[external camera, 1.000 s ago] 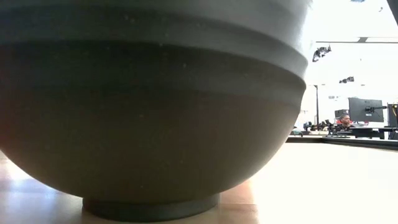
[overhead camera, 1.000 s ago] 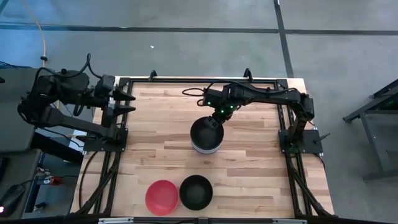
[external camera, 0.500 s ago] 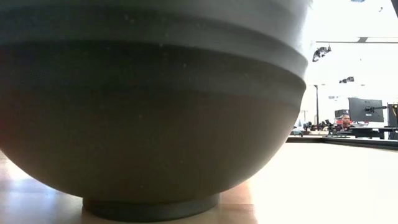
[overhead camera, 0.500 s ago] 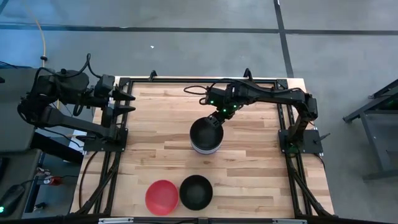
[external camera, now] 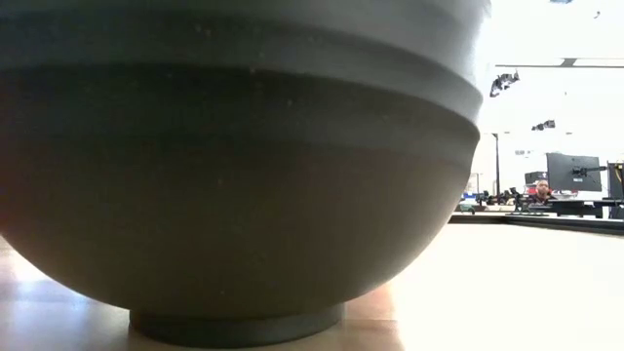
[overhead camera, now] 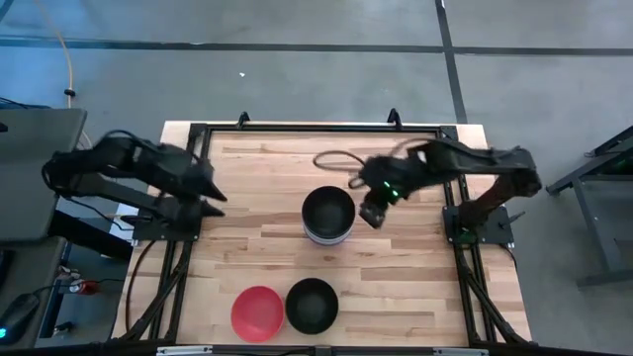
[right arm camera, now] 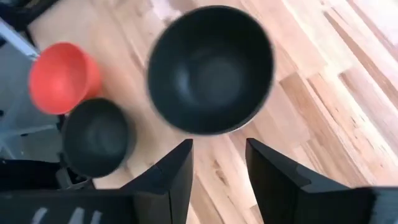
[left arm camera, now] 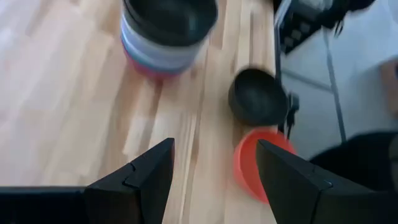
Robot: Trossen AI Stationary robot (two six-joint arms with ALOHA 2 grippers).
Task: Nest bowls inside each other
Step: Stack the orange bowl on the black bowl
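Stack of bowls: the nested stack point(overhead camera: 327, 216) stands near the middle of the wooden table point(overhead camera: 257, 247). A black bowl is on top; in the left wrist view the stack point(left arm camera: 163, 37) shows white, bluish and pinkish-red rims under it.
Loose black bowl: a single black bowl point(overhead camera: 312, 305) stands at the near edge of the table, well apart from the stack. It fills almost the whole low view point(external camera: 234, 166).
Red bowl: the red bowl point(overhead camera: 257, 312) stands just beside the loose black bowl, on its left in the high view, at the same table edge.
Right gripper: the right gripper point(overhead camera: 371, 215) is just beside the stack, on the right side of it, and not touching it. In the right wrist view the two fingers point(right arm camera: 177, 177) stand apart with nothing between them, and the stack point(right arm camera: 210, 68) is in front of them.
Left gripper: the left gripper point(overhead camera: 210, 188) is over the left edge of the table, well apart from all bowls. Its fingers point(left arm camera: 146, 180) are about half open and hold nothing.
Background: in the low view a person point(external camera: 542, 188) sits far behind the table, near a monitor point(external camera: 573, 174).
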